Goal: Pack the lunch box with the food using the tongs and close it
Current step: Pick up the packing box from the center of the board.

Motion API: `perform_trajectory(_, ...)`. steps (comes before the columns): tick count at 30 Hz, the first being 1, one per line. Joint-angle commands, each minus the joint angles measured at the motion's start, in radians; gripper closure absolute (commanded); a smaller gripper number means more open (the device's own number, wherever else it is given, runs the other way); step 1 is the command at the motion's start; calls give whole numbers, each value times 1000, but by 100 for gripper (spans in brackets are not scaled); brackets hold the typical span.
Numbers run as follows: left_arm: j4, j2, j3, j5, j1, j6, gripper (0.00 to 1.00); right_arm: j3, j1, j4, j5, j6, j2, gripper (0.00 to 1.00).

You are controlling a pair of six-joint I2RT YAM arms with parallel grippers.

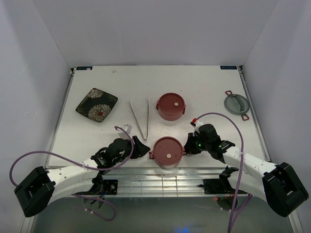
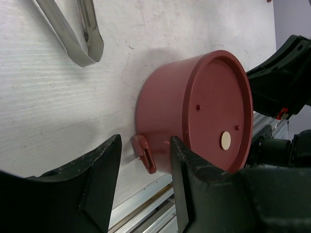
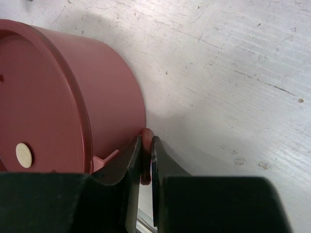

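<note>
From above, the lunch box stands in 2 lidded tiers on the desk (image 1: 209, 82): the far tier (image 1: 171, 107) at mid-desk and the near tier (image 1: 168, 152) between the arms. The tongs (image 1: 141, 119) lie untouched just left of them. No food is clearly visible.

On the left wrist, the left pincer (image 2: 144, 167) is released, its fingers straddling the left handle (image 2: 145, 154) without touching it. I'd ease forward until the tab sits deep between the pads before closing.

On the right wrist, the right pincer (image 3: 146, 140) is clenched on the right handle (image 3: 146, 165), a thin hold, so keep it level and avoid tugging sideways, or the tier may skid.
</note>
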Motion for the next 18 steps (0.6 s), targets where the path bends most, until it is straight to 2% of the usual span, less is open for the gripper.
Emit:
perform_trajectory(1,46,24,-9,63,4,2,46,5,6,6,-16,-15,-2,92)
perform_trajectory(7,84,79,-2,118,4,-9,47,2,6,-2,-8,-12,-17,92)
perform_trajectory(18,118,118,-32,132,4,-54,50,-10,6,9,-13,-1,-22,92)
